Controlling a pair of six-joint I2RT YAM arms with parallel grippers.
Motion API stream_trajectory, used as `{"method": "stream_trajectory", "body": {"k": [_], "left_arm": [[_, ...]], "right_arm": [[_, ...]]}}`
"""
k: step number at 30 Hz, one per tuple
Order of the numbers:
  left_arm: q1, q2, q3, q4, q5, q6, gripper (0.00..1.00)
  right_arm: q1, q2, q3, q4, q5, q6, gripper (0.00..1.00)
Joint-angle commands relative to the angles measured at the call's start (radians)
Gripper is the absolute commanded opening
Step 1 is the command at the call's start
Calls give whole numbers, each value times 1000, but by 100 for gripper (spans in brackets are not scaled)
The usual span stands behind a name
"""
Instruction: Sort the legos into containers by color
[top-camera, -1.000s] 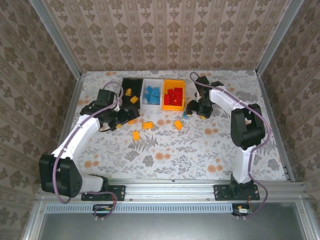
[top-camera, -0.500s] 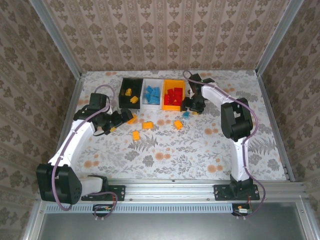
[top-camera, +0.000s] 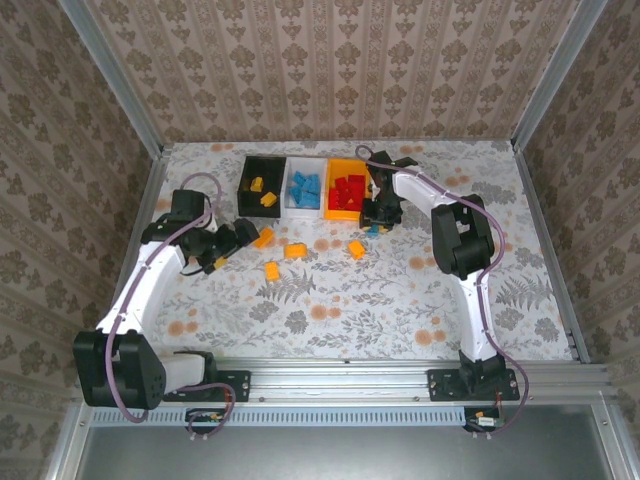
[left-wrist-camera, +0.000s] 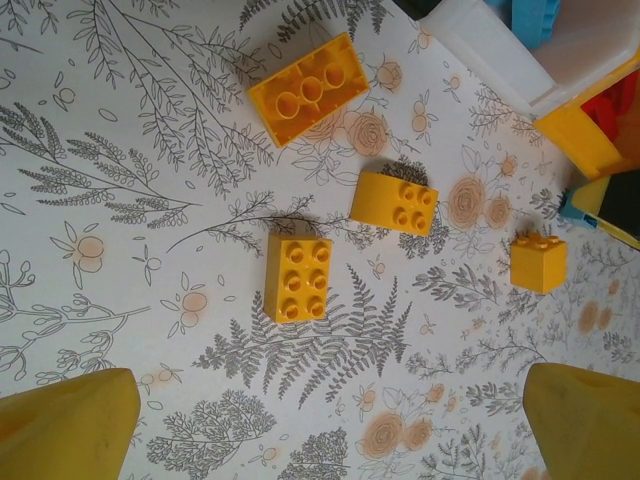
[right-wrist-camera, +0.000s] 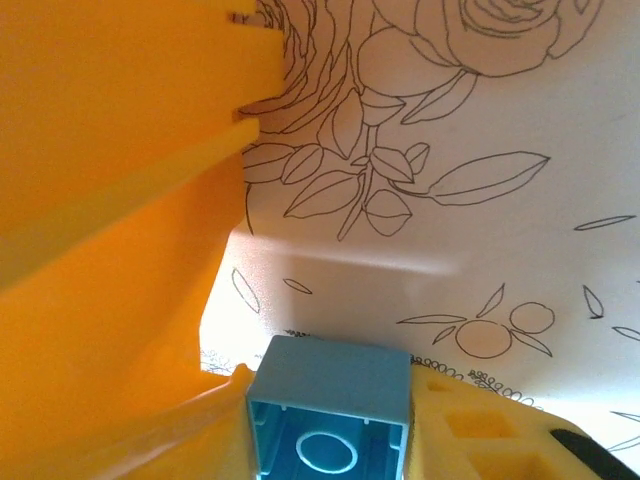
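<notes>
Right wrist view is showing the right gripper (top-camera: 378, 217) clamping a blue brick (right-wrist-camera: 330, 400) between its yellow fingers (right-wrist-camera: 470, 430), the brick's hollow underside facing the camera and the flowered table (right-wrist-camera: 480, 120) lying beyond it. From above, that brick is showing just beside the orange bin (top-camera: 347, 216), off its near right corner, so lifting it away is looking like the step in hand; whether it is off the table yet I cannot tell. To do it well, the arm is probably needing to rise straight up until the brick is clearing the orange bin's wall. It then has to cross to the white bin (top-camera: 303, 214) touching the orange bin's left side, where other blue bricks are lying, and release only once centred there. The left gripper (top-camera: 226, 245) is hanging with its fingers (left-wrist-camera: 70, 425) wide apart, holding nothing, well left of the orange bin, above loose yellow bricks (left-wrist-camera: 298, 278).
</notes>
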Motion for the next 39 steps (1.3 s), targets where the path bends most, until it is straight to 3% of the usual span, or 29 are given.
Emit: {"method": "stream_trajectory", "body": {"k": [1, 9, 13, 15, 18, 22, 32, 36, 39], "left_arm": [[6, -3, -11, 13, 25, -4, 100], [6, 29, -2, 52, 36, -11, 100], [3, 43, -6, 73, 44, -18, 100], [-1, 48, -8, 82, 47, -21, 100], [-9, 53, -5, 83, 47, -21, 100], [-11, 49, -4, 69, 47, -14, 100], [-5, -11, -31, 3, 36, 30, 100], [11, -29, -41, -15, 37, 42, 100], [25, -38, -43, -23, 43, 50, 100]], "right_arm": [[1, -25, -17, -48, 50, -5, 35], [-39, -202, -97, -48, -34, 12, 34], [-44, -272, -93, 6, -280, 43, 34], [-41, -293, -99, 94, -423, 120, 34], [-13, -298, -94, 251, -531, 262, 34], [44, -201, 53, 291, -547, 343, 34], [131, 198, 619, 126, -477, 385, 36], [131, 286, 713, 133, -453, 424, 37], [131, 312, 730, 148, -433, 440, 46]]}}
